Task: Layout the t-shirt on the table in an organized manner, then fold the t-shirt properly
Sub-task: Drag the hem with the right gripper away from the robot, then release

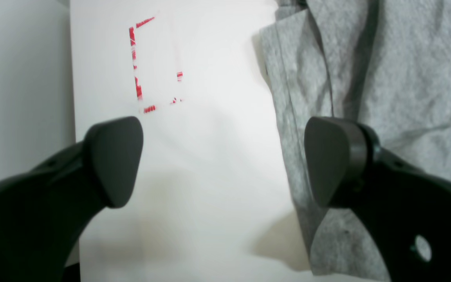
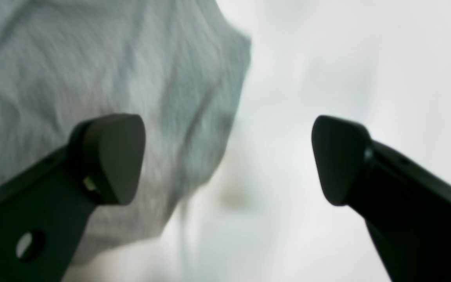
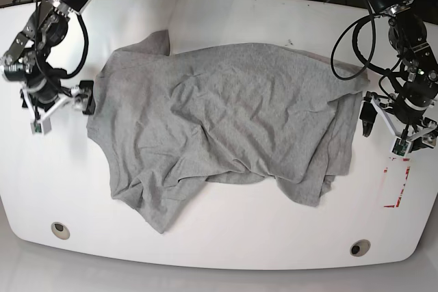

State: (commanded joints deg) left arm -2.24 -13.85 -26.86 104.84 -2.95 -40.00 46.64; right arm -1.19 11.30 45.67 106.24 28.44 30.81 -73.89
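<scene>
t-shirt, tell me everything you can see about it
The t-shirt is heather-grey, soft-looking cotton, spread across the middle of the white table but still rumpled, with creases and a doubled-over hem. One sleeve points to the far edge. It lies flat, unheld: the left end effector and right end effector are both open at its side edges.

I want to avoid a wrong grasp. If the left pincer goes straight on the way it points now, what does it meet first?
Probably the bare table, with one finger over the edge of the t-shirt. The left pincer is open; depth is unclear.
</scene>
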